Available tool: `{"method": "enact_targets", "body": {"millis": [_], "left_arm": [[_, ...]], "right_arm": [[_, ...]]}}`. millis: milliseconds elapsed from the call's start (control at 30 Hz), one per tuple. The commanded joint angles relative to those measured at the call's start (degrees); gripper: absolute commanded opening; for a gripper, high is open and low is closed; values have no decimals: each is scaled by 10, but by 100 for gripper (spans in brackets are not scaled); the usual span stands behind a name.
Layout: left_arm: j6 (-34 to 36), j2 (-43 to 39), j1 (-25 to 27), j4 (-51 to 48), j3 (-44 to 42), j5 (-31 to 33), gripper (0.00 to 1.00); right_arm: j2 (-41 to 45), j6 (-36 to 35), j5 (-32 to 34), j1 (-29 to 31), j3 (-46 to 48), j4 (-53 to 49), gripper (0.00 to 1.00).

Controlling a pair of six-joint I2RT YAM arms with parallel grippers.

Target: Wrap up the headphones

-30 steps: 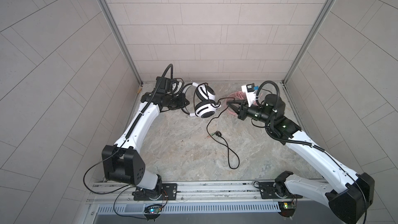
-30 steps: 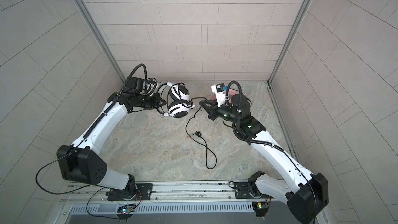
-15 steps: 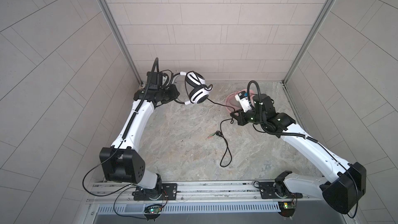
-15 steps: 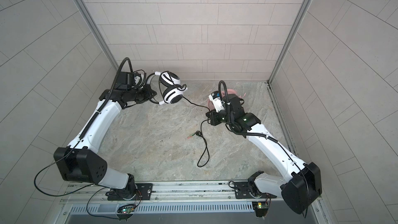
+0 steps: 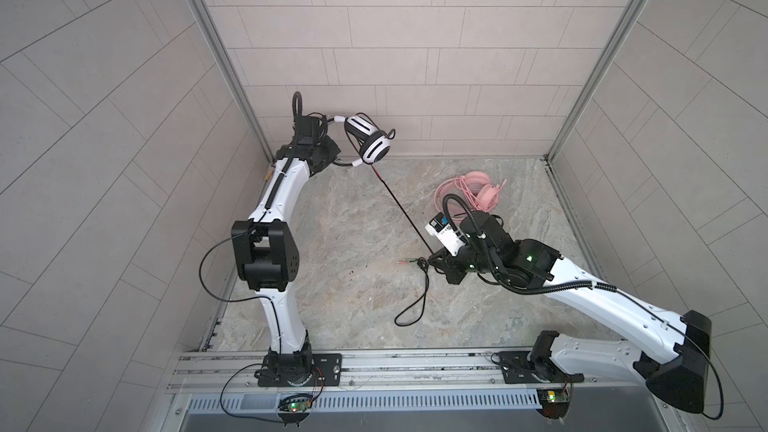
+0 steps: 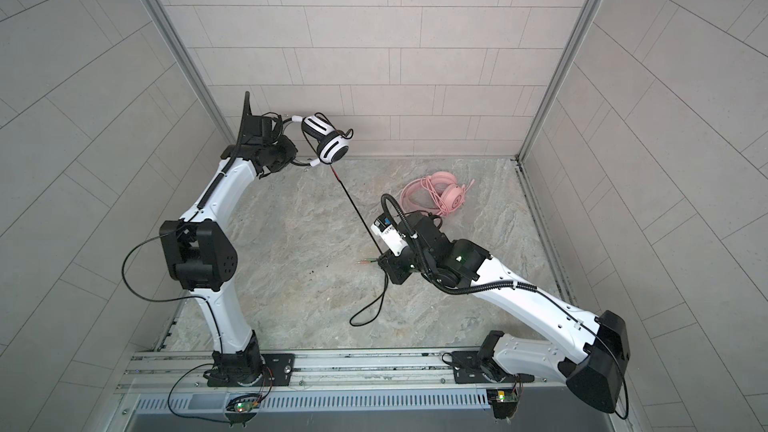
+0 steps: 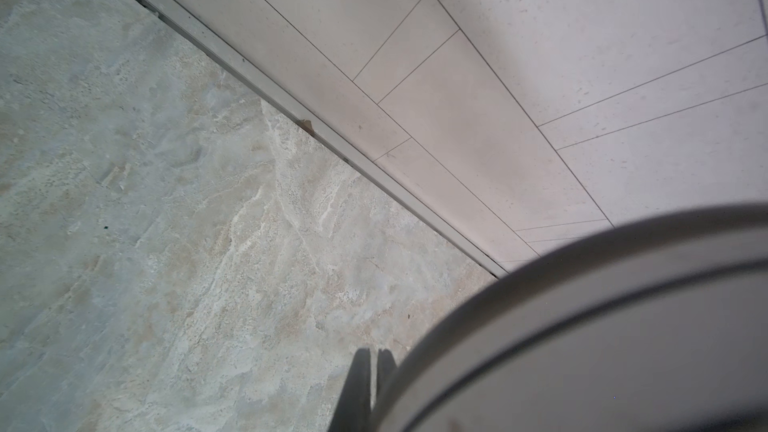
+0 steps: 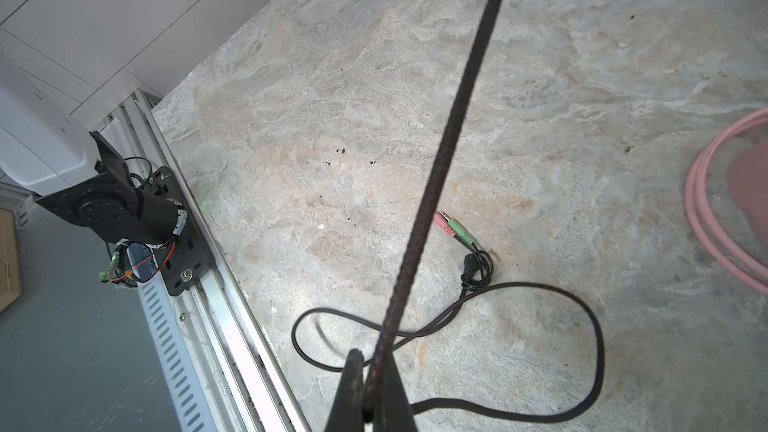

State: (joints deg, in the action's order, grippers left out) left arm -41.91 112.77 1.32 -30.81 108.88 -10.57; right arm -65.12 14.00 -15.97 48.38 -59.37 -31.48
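The white-and-black headphones hang in the air near the back left corner. My left gripper is shut on their headband, which fills much of the left wrist view. Their thin black cable runs taut down to my right gripper, which is shut on it low over the table's middle. The slack rest of the cable loops on the table, and its pink and green plugs lie beside the right gripper. The pink headphones lie at the back right.
Tiled walls close in the back and both sides, and the lifted headset is close to the back wall. A metal rail with both arm bases runs along the front edge. A pink cable coil lies near the right arm.
The left arm lifted the white-and-black headphones up and back toward the corner. The right gripper drew forward holding the cable, which is now taut. The pink headphones came into view.
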Motion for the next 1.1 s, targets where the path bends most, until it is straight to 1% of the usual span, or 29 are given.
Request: {"method": "enact_targets", "body": {"millis": [0,67,167,333,433,533,600,667,733,833,900,967,1067], "left_arm": [[-44,0,-18,74,56,76,0],[-40,0,-12,74,53,84,0],[-9,-6,16,70,41,101,0],[115,-26,98,31,7,182,0],[178,-45,149,28,-44,243,0],[245,-63,190,23,-90,268,0],[289,-79,211,12,-118,270,0],[345,-100,226,5,-151,243,0],[384,-125,234,0,-183,193,0],[411,-175,235,-3,-234,109,0],[409,-208,235,6,-266,61,0],[394,-243,235,11,-291,-11,0],[382,-288,236,16,-325,-90,0]], "right_arm": [[19,-2,-2,37,-6,-78,0],[14,-8,-3,41,-23,-88,0],[-13,-29,-5,43,-69,-104,0],[-72,-88,8,46,-192,-140,0],[-106,-122,31,47,-288,-171,0],[-123,-153,74,42,-361,-182,0],[-132,-159,86,16,-400,-186,0],[-135,-149,71,-35,-422,-177,0],[-130,-134,69,-85,-422,-152,0],[-127,-115,72,-161,-415,-121,0],[-134,-107,72,-207,-415,-113,0],[-145,-98,62,-256,-414,-110,0],[-166,-96,50,-304,-403,-109,0]]}}
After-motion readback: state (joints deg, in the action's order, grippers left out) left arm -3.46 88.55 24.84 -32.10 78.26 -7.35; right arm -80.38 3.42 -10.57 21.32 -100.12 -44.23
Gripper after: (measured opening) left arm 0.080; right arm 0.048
